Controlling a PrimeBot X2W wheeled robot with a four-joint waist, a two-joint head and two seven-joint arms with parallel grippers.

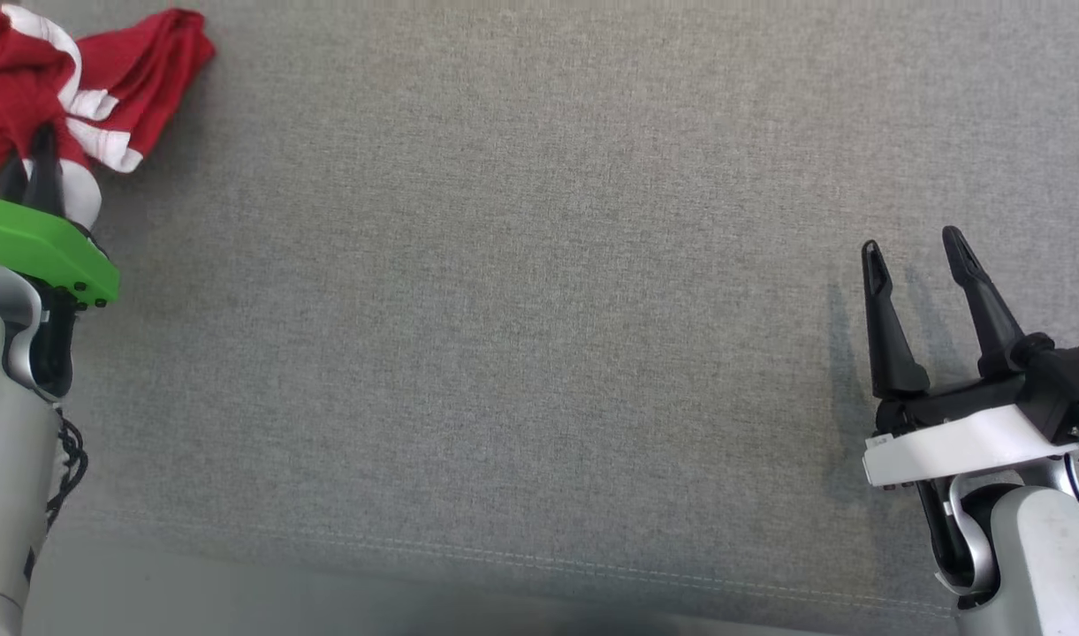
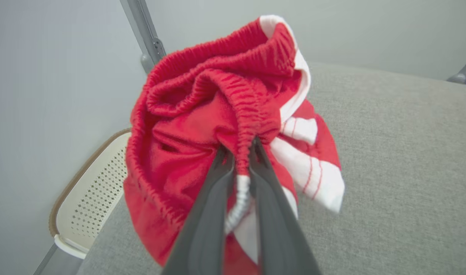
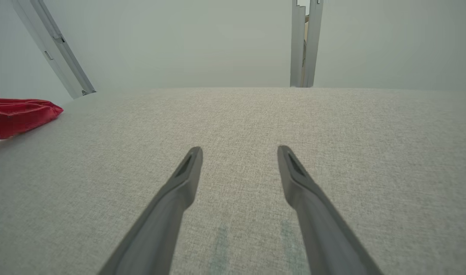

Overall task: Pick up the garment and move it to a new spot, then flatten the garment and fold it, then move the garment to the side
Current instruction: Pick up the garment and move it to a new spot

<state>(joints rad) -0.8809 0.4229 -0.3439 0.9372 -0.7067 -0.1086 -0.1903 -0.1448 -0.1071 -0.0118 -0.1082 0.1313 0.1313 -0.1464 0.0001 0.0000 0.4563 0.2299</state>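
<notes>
One thin pinch of waistband is all the left gripper has on the bunched red garment at the far left of the table, so it might slip on the lift, with the right gripper wide open, well apart.

A crumpled red-and-white garment lies at the far left corner of the grey fabric bench. The left tool has its fingers pressed into the cloth. The right tool hangs near-right, fingers spread.
</notes>
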